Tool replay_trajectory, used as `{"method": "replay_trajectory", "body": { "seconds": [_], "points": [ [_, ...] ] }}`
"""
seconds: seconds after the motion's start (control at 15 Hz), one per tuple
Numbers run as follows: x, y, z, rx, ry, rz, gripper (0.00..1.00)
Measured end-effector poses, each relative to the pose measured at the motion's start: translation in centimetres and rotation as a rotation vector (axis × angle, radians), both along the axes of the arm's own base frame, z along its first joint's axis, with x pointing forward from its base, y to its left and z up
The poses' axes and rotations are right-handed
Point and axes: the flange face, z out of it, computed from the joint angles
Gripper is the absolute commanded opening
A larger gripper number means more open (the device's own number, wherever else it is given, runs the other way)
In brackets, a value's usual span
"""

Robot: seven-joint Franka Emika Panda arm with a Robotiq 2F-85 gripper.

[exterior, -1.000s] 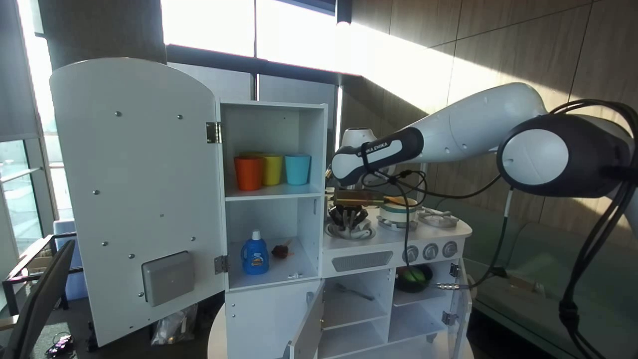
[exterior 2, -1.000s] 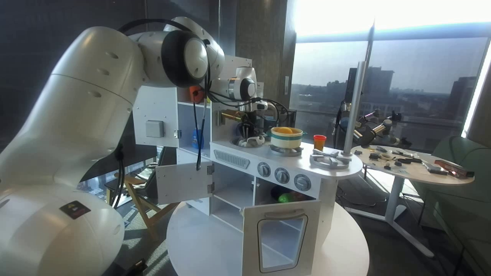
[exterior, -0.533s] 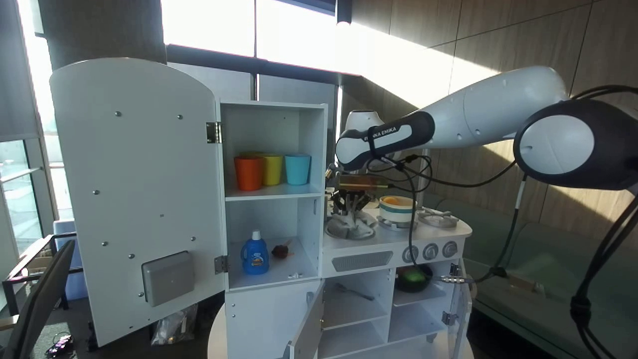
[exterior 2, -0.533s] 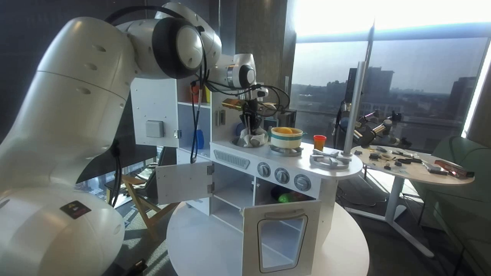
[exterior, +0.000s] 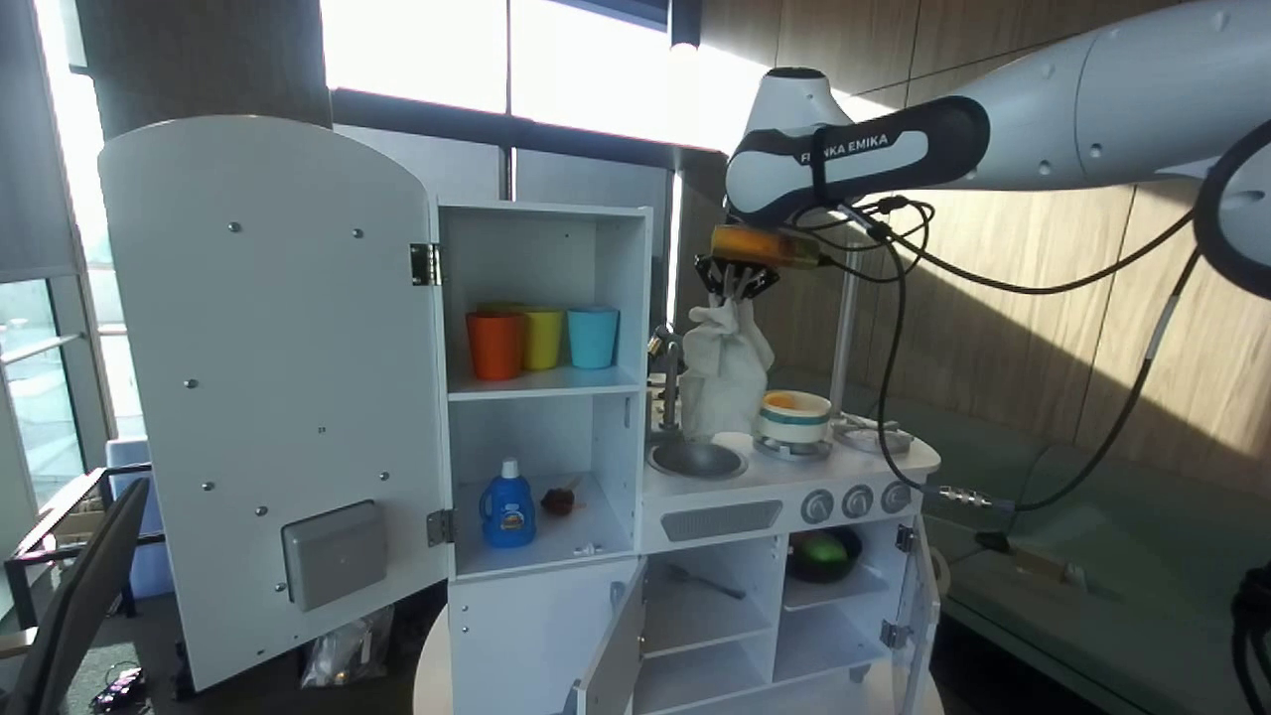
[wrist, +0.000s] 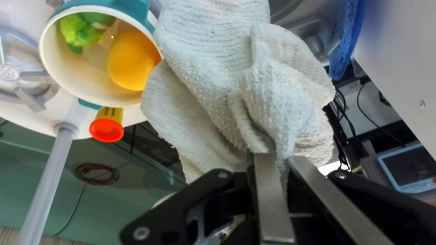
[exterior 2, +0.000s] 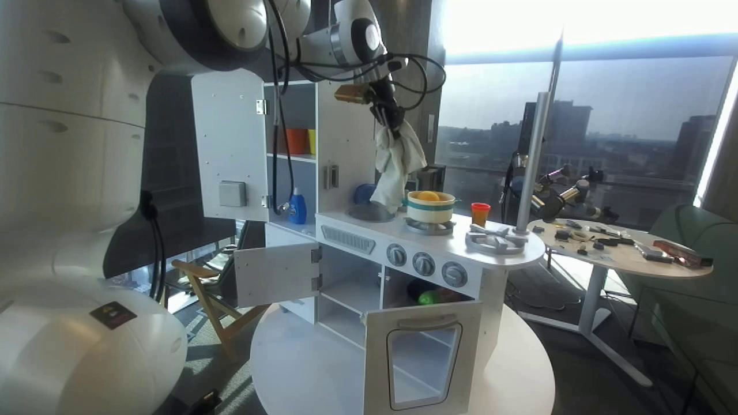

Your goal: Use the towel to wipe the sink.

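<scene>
1. The towel (exterior: 725, 372) is grasped by the claw (wrist: 281, 158), its bunched top being pinched between the fingertips (wrist: 265, 166).
2. The towel is suspended over the rear part of the bench (exterior: 765, 475), toward its back edge; in an exterior view it is seen between the faucet (exterior: 671, 382) and the pot (exterior: 794, 422).
3. In both exterior views, its lower end is seen near the rim of the sink (exterior: 698, 460); whether the bench is touched by it cannot be told.
4. The sink is set into the bench close to the edge that is met by the tall cabinet (exterior: 526, 432).
5. The pot is placed on a burner (exterior: 794, 452), away from the corners of the bench; in the wrist view, an orange item (wrist: 131, 61) and green items (wrist: 81, 32) are seen inside it.
6. A second burner (exterior 2: 494, 239) is fixed near the rounded end of the bench, by which a metal post (exterior 2: 533, 161) is also mounted; a red-lidded container (exterior 2: 479, 214) is placed nearer the back edge.
7. Three knobs (exterior 2: 424, 264) are mounted below the front edge.
8. Beyond the cabinet-side edge, cups (exterior: 494, 345) are placed on an upper shelf (exterior: 546, 392) and a blue bottle (exterior: 508, 511) on a lower shelf (exterior: 586, 516).
</scene>
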Motion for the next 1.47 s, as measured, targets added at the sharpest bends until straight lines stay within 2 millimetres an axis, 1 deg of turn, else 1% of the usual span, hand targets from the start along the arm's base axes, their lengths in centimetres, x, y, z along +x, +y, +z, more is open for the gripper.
{"method": "replay_trajectory", "body": {
  "seconds": [0.2,0.4,0.53,0.6,0.73,0.93,1.13,1.33,1.47],
  "points": [
    [-3.9,-0.2,7.5,0.009,-0.147,-0.046,0.07],
    [-7.9,0.1,13.9,0.043,-0.289,-0.094,0.07],
    [-9.9,1.1,17.2,0.075,-0.380,-0.114,0.07],
    [-10.7,2.0,18.5,0.093,-0.429,-0.114,0.07],
    [-11.7,4.4,20.5,0.125,-0.520,-0.105,0.07],
    [-12.3,9.2,22.0,0.159,-0.639,-0.052,0.07],
    [-12.4,15.2,22.0,0.171,-0.709,0.030,0.07],
    [-12.4,20.7,21.0,0.190,-0.714,0.127,0.07],
    [-12.1,23.5,19.4,0.177,-0.688,0.183,0.07]
  ]
}}
